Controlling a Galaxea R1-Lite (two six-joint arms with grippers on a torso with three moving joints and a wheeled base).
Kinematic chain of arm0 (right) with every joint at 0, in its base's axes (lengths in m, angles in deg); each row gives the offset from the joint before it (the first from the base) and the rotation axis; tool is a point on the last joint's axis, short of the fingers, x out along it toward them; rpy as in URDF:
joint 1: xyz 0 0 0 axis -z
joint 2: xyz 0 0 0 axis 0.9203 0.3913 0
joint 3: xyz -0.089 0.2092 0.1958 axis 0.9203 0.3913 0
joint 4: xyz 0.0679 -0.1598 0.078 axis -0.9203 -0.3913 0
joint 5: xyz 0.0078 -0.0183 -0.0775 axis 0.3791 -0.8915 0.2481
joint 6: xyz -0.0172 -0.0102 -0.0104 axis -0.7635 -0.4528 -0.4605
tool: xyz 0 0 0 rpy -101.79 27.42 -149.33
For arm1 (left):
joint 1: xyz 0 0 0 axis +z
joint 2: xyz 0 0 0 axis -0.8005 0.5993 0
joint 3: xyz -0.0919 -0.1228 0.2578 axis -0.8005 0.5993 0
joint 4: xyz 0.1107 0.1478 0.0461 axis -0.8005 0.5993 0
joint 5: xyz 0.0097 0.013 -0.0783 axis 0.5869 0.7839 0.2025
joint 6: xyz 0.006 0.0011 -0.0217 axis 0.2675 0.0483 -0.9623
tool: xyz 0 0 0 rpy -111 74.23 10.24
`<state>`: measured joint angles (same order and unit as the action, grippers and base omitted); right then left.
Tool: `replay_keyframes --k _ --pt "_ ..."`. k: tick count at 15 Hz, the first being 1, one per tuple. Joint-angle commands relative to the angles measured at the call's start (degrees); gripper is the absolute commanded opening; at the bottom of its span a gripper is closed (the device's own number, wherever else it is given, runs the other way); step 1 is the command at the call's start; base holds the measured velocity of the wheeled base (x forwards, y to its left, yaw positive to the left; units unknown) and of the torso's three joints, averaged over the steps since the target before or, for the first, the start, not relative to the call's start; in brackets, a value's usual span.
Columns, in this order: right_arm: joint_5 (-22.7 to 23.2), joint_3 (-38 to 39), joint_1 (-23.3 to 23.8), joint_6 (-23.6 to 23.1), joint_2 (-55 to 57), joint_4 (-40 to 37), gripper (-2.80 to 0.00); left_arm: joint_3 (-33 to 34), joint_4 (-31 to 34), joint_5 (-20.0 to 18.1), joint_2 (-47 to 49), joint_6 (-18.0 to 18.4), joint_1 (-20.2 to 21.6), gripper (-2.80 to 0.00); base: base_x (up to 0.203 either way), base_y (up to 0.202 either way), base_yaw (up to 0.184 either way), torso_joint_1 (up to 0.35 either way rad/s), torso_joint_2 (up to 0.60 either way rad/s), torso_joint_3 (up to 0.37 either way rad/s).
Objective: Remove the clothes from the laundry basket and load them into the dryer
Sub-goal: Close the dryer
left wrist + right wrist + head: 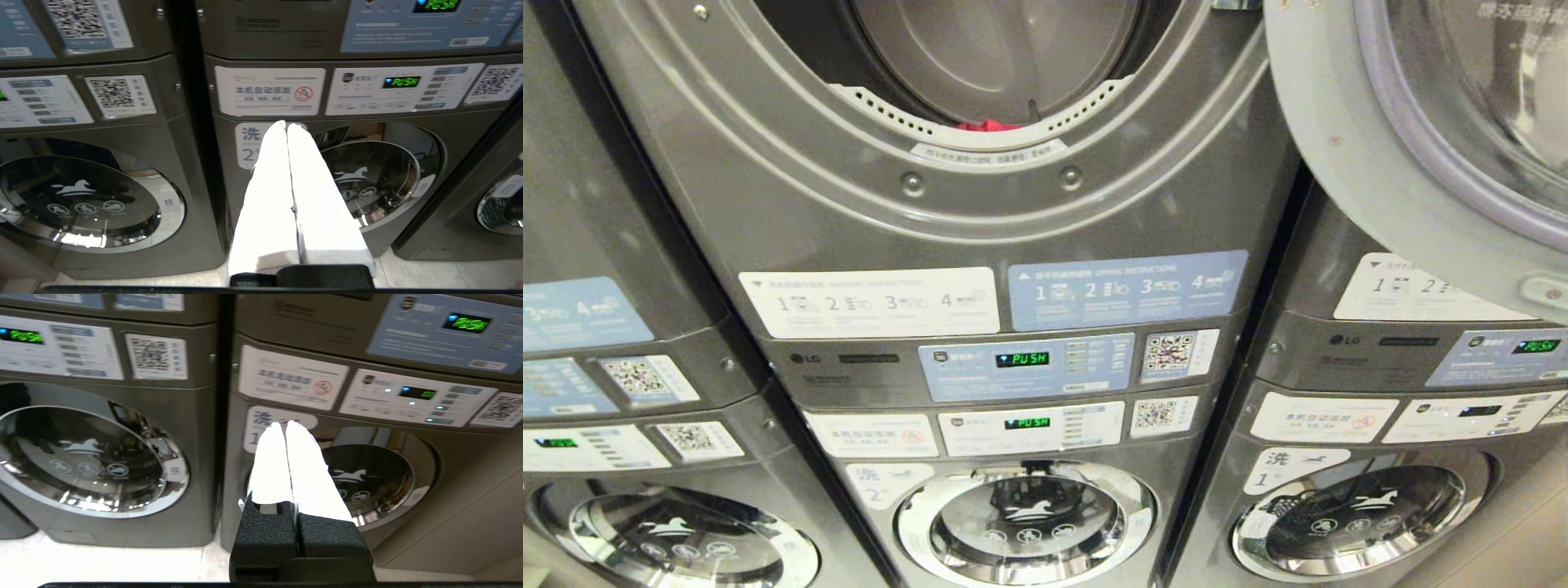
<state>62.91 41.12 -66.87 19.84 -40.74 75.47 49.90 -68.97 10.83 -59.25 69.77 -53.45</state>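
The dryer (980,196), a grey upper machine, stands straight ahead with its round opening uncovered. A small patch of red clothes (990,126) shows just inside the drum, behind the white lint grille. Its door (1405,155) hangs swung out to the right. The laundry basket is out of view. Neither arm appears in the head view. My left gripper (286,124) is shut and empty, its white fingers pressed together, pointing at the lower washer marked 2 (367,179). My right gripper (282,424) is also shut and empty, facing the neighbouring lower washer (367,482).
Stacked grey machines fill the view, with control panels showing green "PUSH" displays (1022,358). A further stack (605,327) stands at the left and another (1405,425) at the right. Pale tiled floor (102,563) runs along the machines' bases.
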Motion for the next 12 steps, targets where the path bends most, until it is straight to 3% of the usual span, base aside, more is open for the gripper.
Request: replay_keyframes --k 1,9,12 --pt "0.0 0.0 0.0 -0.1 0.0 0.0 -2.80 0.0 0.0 0.0 0.0 0.0 0.0 -2.80 0.000 -0.197 0.004 0.002 0.01 0.002" --pt "0.0 0.0 0.0 0.0 0.0 0.1 -2.80 0.0 0.0 0.0 0.0 -0.7 0.0 -2.80 0.000 -0.188 0.001 0.001 0.00 0.003" --pt "0.0 0.1 0.0 0.0 0.0 0.1 -2.80 0.0 0.0 0.0 0.0 -0.7 0.0 -2.80 0.000 -0.031 0.000 0.000 0.00 0.000"
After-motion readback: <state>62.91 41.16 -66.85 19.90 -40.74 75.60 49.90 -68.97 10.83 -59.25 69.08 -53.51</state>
